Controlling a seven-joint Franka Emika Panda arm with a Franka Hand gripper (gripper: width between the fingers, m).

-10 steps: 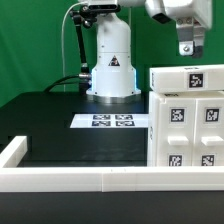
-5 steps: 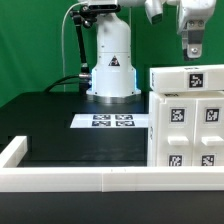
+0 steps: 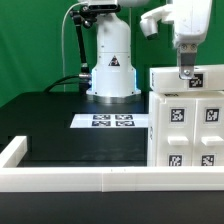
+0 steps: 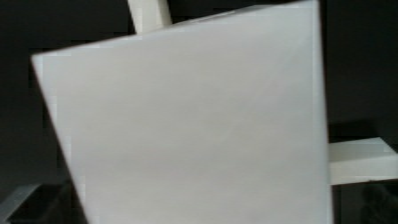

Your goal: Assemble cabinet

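Observation:
The cabinet (image 3: 188, 120) is a large white box with black-and-white tags on its front and top. It stands on the black table at the exterior view's right. My gripper (image 3: 186, 70) hangs straight above its top edge, fingertips down at the top tag, touching or nearly so. In the wrist view a plain white face of the cabinet (image 4: 196, 120) fills the middle of the picture. Only dark slivers of my fingers (image 4: 15, 205) show at the corners, spread wide on either side of the white face. Nothing is held.
The marker board (image 3: 112, 121) lies flat on the table in front of the robot's white base (image 3: 112, 65). A low white rail (image 3: 70, 178) edges the table's near side and the exterior view's left. A green backdrop stands behind.
My gripper has come down and a little toward the exterior view's left, from just above the cabinet to its top edge. The cabinet has not moved.

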